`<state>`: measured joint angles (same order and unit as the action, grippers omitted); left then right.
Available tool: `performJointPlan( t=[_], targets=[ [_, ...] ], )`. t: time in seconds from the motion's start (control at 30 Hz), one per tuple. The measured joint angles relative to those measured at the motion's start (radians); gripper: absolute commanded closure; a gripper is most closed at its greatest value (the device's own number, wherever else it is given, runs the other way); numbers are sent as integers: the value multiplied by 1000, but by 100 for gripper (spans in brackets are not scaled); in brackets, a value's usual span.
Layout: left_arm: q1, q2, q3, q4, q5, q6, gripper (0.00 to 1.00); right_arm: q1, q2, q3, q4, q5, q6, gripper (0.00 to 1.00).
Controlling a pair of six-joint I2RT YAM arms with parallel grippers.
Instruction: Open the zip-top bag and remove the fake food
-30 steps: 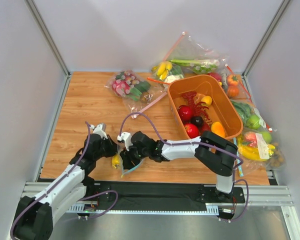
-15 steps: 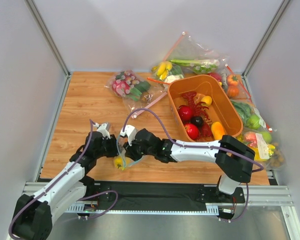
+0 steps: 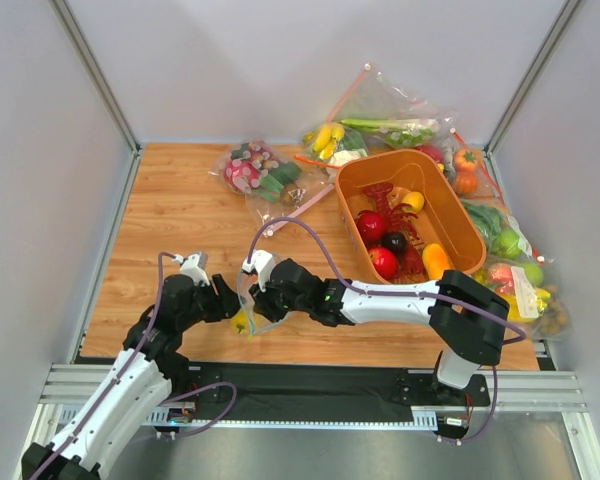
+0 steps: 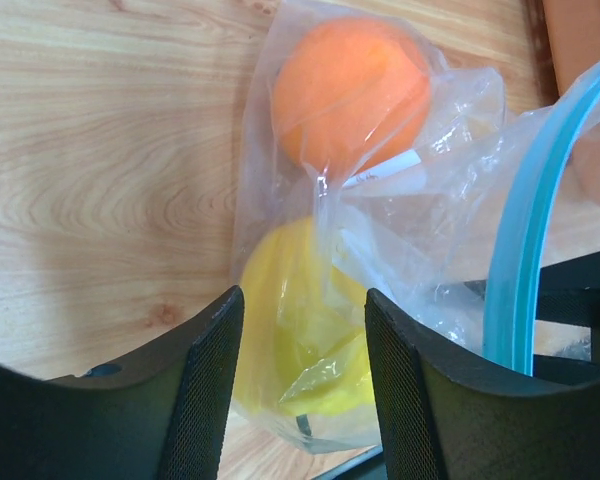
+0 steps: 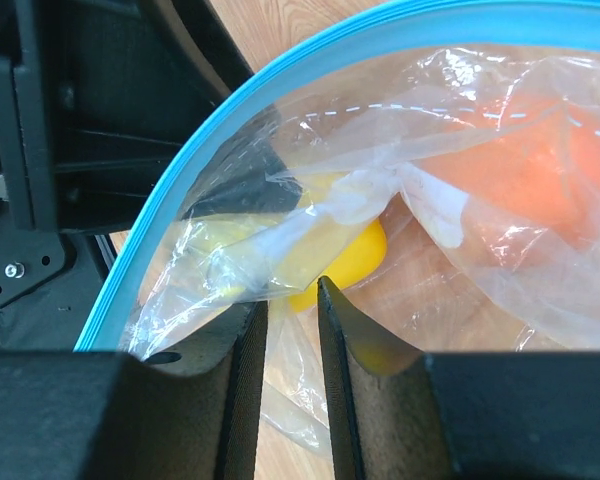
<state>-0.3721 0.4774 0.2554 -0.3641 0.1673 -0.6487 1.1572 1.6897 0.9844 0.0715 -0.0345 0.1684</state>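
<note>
The zip-top bag lies near the table's front edge, between my two grippers. Its teal zip strip arches open in the right wrist view. The fake food showing inside is an orange fruit and a yellow fruit. My left gripper is open, its fingers standing either side of the yellow fruit's end of the bag. My right gripper has its jaws drawn narrow on bunched bag film, just short of the yellow fruit.
An orange bin at the right holds a red lobster and loose toy fruits. Other filled clear bags lie at the back and along the right edge. The black base rail runs just below the grippers.
My left gripper has opened and let go of the bag, staying close by it. My right gripper has narrowed on the bag film and risen slightly.
</note>
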Motion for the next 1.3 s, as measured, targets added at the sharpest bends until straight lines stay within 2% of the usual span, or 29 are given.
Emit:
performJointPlan(
  t=[0.2,0.3,0.33,0.4,0.43,0.5,0.53,0.63,0.73,0.97,1.3],
  targets=[
    [-1,-11,-48,3,11,-48,42,0,0,0,-8,0,7,72],
    [-1,-10,-53,21,18,-68,55,0,0,0,-11,0,14,71],
    [-1,-9,-54,28,18,-73,66,0,0,0,-13,0,16,70],
    [0,-6,-55,51,18,-83,78,0,0,0,-18,0,22,67],
    [0,-5,-55,58,18,-85,88,0,0,0,-23,0,25,62],
    [0,0,-58,61,18,-87,96,-2,0,0,-33,1,34,55],
    [0,3,-61,60,19,-87,99,-3,0,0,-37,1,35,49],
    [-1,6,-69,52,19,-84,100,-17,-11,0,-69,3,45,38],
    [-1,6,-78,35,22,-84,100,-48,-45,-4,-117,4,51,33],
    [-1,7,-81,24,33,-82,100,-134,-89,25,-180,13,65,30],
    [-1,-5,-81,5,32,-81,100,-119,67,122,-243,-21,71,30]
  ],
)
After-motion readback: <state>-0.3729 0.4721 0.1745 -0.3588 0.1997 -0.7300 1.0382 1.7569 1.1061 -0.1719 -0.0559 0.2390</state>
